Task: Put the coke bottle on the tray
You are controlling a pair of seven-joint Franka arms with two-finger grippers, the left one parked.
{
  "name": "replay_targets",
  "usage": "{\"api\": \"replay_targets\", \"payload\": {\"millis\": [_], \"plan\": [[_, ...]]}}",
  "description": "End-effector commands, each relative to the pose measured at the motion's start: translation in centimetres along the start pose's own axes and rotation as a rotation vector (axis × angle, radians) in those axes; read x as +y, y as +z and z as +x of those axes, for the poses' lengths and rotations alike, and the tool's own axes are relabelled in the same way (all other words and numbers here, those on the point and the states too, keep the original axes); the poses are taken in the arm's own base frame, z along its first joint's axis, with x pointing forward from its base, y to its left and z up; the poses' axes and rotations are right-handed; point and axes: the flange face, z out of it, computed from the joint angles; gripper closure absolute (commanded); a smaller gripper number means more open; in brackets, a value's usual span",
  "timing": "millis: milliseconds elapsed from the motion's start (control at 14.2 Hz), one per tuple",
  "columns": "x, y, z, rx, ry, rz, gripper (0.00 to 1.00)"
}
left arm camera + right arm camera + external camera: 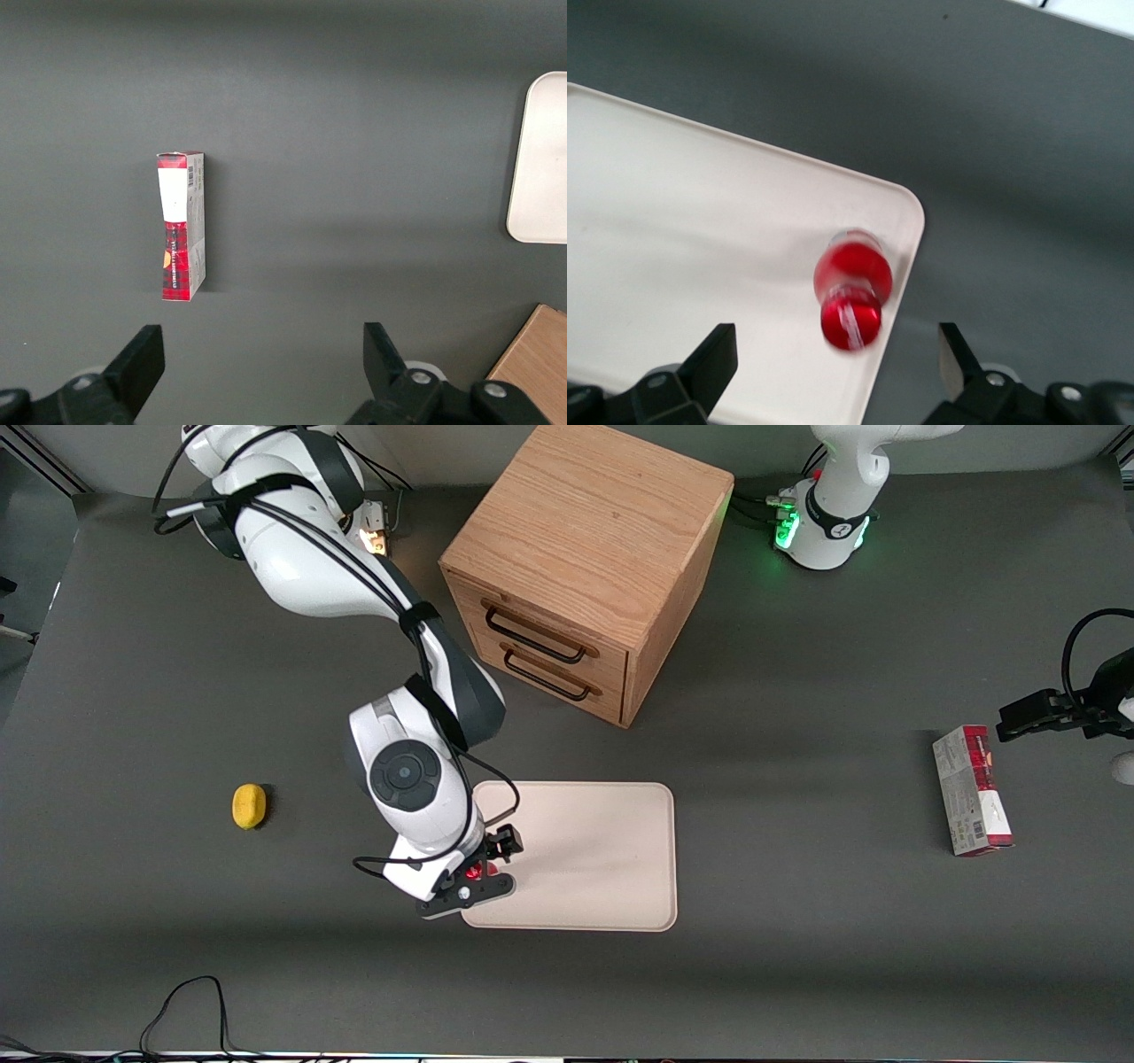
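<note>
The coke bottle (852, 297), small and bright red with a red cap, stands on the cream tray (700, 230) close to its rounded corner and rim. My right gripper (837, 363) is open above it, with its black fingers (713, 359) wide apart and not touching the bottle. In the front view the gripper (483, 864) hangs over the tray (602, 850) at the corner nearest the front camera toward the working arm's end. There only a bit of the red bottle (474, 871) shows under the hand.
A wooden drawer cabinet (585, 567) stands farther from the front camera than the tray. A yellow lemon-like object (249, 806) lies toward the working arm's end. A red-and-grey carton (972, 790) lies toward the parked arm's end, also in the left wrist view (182, 226). Cables (186, 1010) lie near the table's front edge.
</note>
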Motion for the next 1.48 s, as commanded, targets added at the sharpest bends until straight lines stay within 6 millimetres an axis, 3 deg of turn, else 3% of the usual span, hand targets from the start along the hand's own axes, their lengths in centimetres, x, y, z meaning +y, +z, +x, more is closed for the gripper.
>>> {"api": "replay_targets", "payload": {"millis": [0, 282, 493, 775, 1056, 1127, 1268, 1408], "plan": [[0.9, -9.2, -1.6, -0.003, 0.008, -0.018, 0.0], [2.5, -18.8, -4.7, -0.022, 0.012, -0.023, 0.0], [4.3, -23.0, -8.2, -0.104, 0.022, -0.049, 0.0], [10.6, -25.0, -11.1, -0.133, 0.046, -0.034, 0.0], [22.9, -24.6, -13.4, -0.126, 0.139, 0.061, 0.0], [25.0, -24.7, -14.2, -0.116, 0.136, 0.067, 0.0], [29.0, -24.9, -16.2, -0.089, 0.193, 0.065, 0.0], [30.9, -24.7, -18.0, -0.078, 0.213, 0.062, 0.0]]}}
